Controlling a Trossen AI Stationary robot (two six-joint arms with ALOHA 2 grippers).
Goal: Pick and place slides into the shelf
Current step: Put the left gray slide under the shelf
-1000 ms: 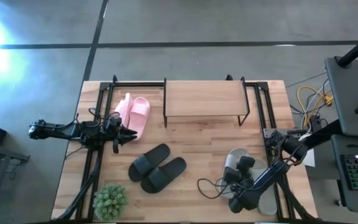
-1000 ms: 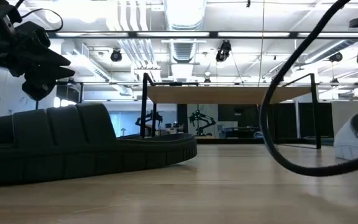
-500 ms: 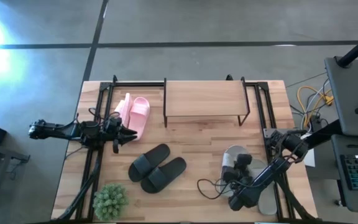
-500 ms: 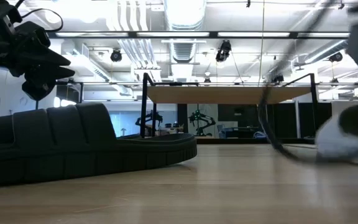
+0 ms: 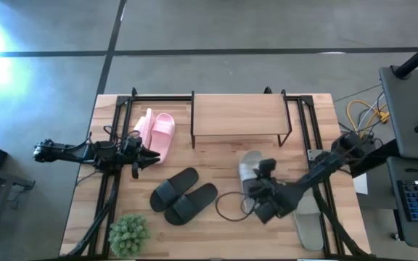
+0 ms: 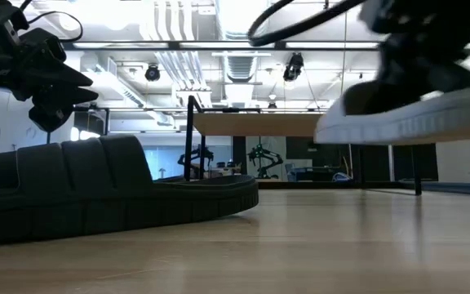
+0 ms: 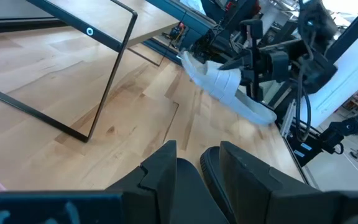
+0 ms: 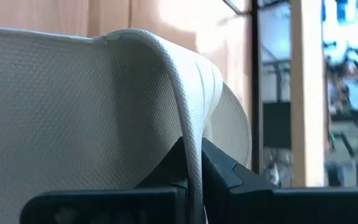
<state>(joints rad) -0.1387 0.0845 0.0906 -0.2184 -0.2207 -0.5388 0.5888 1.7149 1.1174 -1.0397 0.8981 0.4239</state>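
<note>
My right gripper (image 5: 262, 183) is shut on one light grey slide (image 5: 250, 170), carried above the table in front of the shelf (image 5: 238, 114); the low view shows that slide (image 6: 414, 114) in the air. Its mate (image 5: 308, 226) lies flat by the right edge. The black pair (image 5: 183, 196) lies sole down at mid-table, and the pink pair (image 5: 157, 134) sits left of the shelf. My left gripper (image 5: 145, 159) waits open just near of the pink pair, touching nothing. My right gripper pinches the grey slide's wide strap at its edge (image 8: 191, 118) between its two fingers (image 8: 219, 171), one finger under the strap and one outside it. The slide is lifted clear of the table and sits roughly level, sole down (image 6: 398, 126).
A small potted plant (image 5: 129, 233) stands at the near left corner. A black cable loop (image 5: 229, 210) hangs in the air from the right arm. Black frame rails (image 5: 107, 181) run along both table sides. Bare wood lies between the black slides and the shelf.
My right gripper has risen and moved toward the table's left and far edge, toward the shelf, taking one grey slide with it. That slide is now lifted clear of the table; its mate has stayed by the right edge. The cable loop has followed leftward.
</note>
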